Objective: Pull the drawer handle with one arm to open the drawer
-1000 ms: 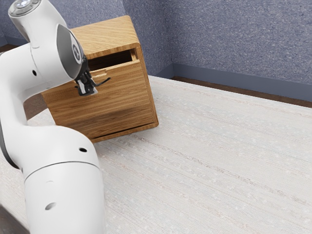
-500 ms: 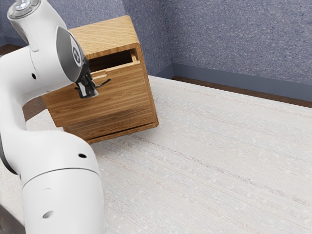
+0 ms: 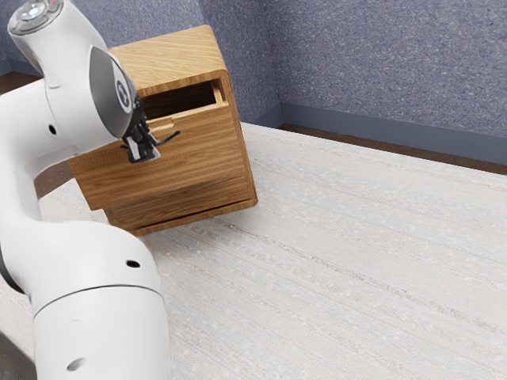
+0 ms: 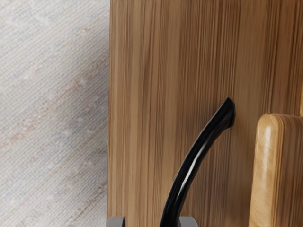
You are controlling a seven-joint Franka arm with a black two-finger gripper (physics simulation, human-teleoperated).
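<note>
Black handle (image 4: 198,152) half-hidden, seemingly gripped, drawer (image 3: 198,154) ajar

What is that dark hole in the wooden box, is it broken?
Nothing is broken. The drawer stands partly out of the cabinet, so a dark gap shows behind its front. The tool is at the handle.

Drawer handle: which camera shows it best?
The wrist view. The black curved drawer handle stands large against the wooden drawer front, its attachment end plain. The exterior view shows it as a thin dark sliver by the gripper.
</note>
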